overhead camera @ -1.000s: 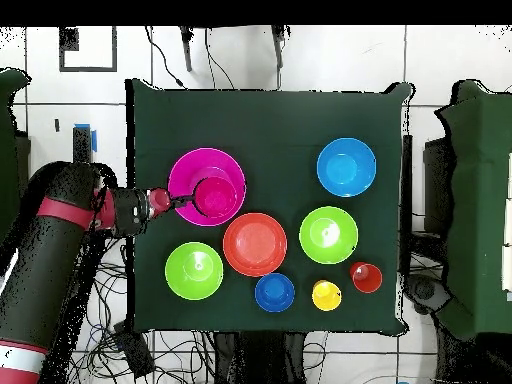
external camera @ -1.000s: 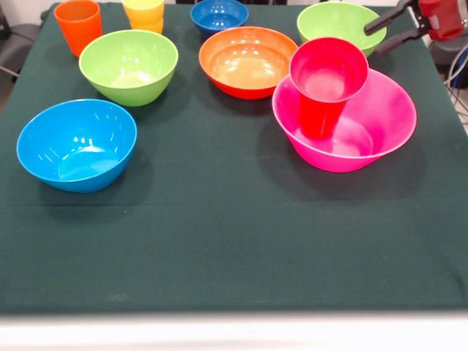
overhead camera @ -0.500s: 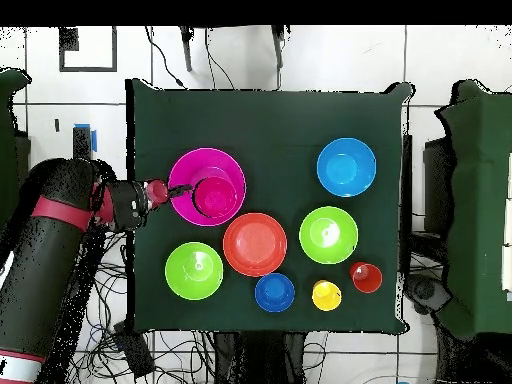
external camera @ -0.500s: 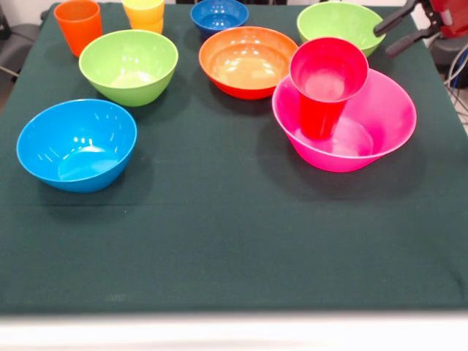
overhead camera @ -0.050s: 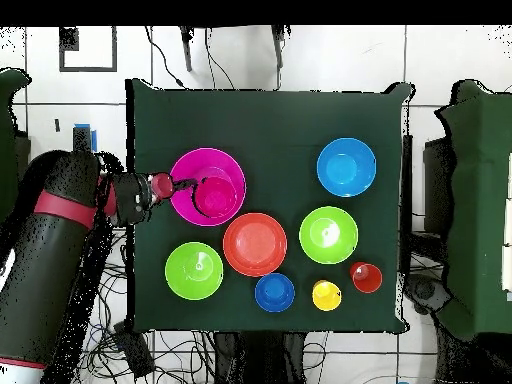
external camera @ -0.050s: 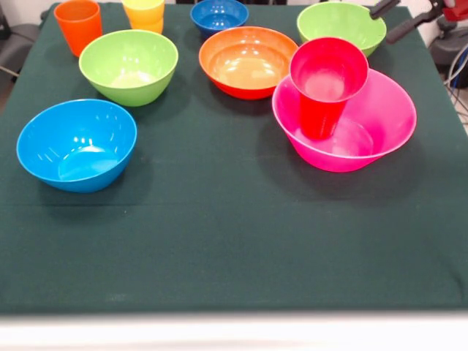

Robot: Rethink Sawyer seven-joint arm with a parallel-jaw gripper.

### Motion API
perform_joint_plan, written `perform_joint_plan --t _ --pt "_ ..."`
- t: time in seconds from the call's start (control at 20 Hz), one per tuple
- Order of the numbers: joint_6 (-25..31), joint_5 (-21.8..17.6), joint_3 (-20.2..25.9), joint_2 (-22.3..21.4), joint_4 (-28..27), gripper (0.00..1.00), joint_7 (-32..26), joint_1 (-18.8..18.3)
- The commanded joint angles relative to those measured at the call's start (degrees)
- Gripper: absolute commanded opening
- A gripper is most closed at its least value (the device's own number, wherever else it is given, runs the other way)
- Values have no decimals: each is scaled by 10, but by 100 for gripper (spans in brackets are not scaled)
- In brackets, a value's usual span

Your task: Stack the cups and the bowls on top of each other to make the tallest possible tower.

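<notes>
Tabletop (external camera @ -0.050s: 219,248) under dark green cloth carries everything. Big pink bowl (external camera @ -0.050s: 380,124) holds the red tumbler (external camera @ -0.050s: 325,91) upright inside it, long axis vertical, mouth up; that pair is the tower so far, with no small crimson bowl distinguishable on it in either view. End effector (external camera @ -0.050s: 398,18) sits at the pink bowl's robot-side edge, in front of the far lime green bowl's right edge in front view, fingers spread, released, holding nothing. In overhead, end effector (overhead camera @ -0.050s: 185,186) has its tips over the pink bowl (overhead camera @ -0.050s: 190,170) rim just beside the tumbler (overhead camera @ -0.050s: 214,196), so the tower lies straight ahead along the finger line. Judged: any next piece lies well apart, across the cloth. Orange bowl (external camera @ -0.050s: 247,62), near lime green bowl (external camera @ -0.050s: 129,66), light blue bowl (external camera @ -0.050s: 77,145), small dark blue bowl (external camera @ -0.050s: 219,14), orange cup (external camera @ -0.050s: 77,25), yellow cup (external camera @ -0.050s: 144,13) stand loose. Overhead shows arm (overhead camera @ -0.050s: 60,250) and tip alignment; front shows tumbler height.
</notes>
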Motion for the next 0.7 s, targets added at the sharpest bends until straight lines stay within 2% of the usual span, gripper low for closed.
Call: perform_joint_plan --t 0.05,0.3,0.7 --pt "-36 -10 88 -10 38 100 28 -32" --pt "-88 -16 105 -23 68 100 24 -44" --pt "-123 -17 121 -25 83 100 21 -56"
